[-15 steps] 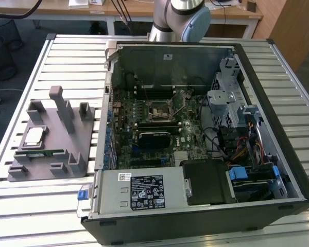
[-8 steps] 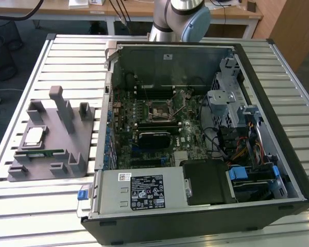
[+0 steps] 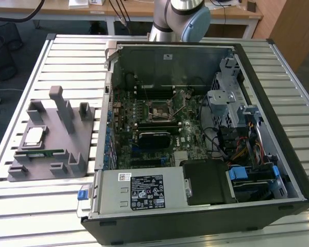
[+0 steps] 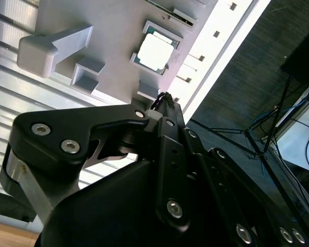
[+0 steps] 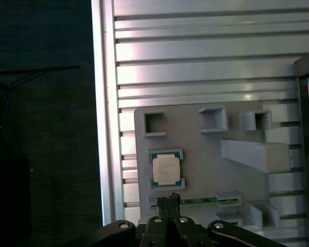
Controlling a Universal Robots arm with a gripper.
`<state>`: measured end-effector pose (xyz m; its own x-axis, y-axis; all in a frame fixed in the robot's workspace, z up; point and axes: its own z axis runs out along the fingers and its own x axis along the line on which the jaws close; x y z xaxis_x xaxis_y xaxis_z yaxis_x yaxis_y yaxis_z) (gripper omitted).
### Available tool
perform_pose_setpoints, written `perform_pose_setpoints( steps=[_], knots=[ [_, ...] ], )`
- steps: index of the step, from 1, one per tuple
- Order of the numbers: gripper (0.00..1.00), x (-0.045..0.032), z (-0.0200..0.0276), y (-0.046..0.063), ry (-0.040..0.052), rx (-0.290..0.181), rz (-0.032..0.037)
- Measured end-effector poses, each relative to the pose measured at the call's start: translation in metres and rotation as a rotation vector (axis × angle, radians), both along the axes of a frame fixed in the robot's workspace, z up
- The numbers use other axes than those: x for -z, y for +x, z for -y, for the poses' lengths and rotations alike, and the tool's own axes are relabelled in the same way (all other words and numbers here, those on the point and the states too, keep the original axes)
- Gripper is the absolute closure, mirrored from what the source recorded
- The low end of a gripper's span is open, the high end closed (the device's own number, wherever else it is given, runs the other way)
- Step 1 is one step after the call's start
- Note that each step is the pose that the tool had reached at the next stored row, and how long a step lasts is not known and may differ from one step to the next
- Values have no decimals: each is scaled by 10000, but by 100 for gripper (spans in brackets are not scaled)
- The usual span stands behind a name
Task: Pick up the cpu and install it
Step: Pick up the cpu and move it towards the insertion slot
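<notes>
- The gripper (image 5: 168,198) is seen in both wrist views with its fingers pressed together and nothing pinched between them.
- It is held above the tray (image 5: 195,136) and pointed down at it. The tips are lined up just beside the cpu (image 5: 166,169) and over the stick (image 5: 201,200). It is judged to be clear of both.
- The cpu is seated flat in its framed pocket, metal top upward. The pocket is by the tray edge on the exterior view's left, about midway along that edge. The stick is slotted just beside the cpu, on the side of the tray's near edge.
- The tray is set on the table (image 3: 41,206), close to the table edge on the exterior view's left and just beside the open case (image 3: 195,221).
- Inside the case, the socket (image 3: 157,111) is seen as a dark square on the board. It is judged to be unfilled, though that cannot be made out with certainty.
- Nothing of the task is judged done: the cpu has not been gripped or lifted, and both the pickup and the install are left.
- The arm (image 3: 180,15) is rooted at the table's far edge behind the case, and its upper links are carried out of the exterior view.
</notes>
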<state>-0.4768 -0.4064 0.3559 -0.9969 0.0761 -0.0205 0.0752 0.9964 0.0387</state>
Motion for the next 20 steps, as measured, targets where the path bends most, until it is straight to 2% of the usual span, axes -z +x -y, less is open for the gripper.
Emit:
perform_pose_setpoints(
  steps=[10,14,15,17,19,20],
  knots=[
    [89,22,0,0,-11,-1,1],
    [89,65,0,0,-39,0,1],
    [83,84,0,0,-45,-1,3],
    [83,120,0,2,-56,-1,2],
    [71,157,-1,7,-60,1,2],
    [71,174,-1,12,-64,1,1]
  ],
)
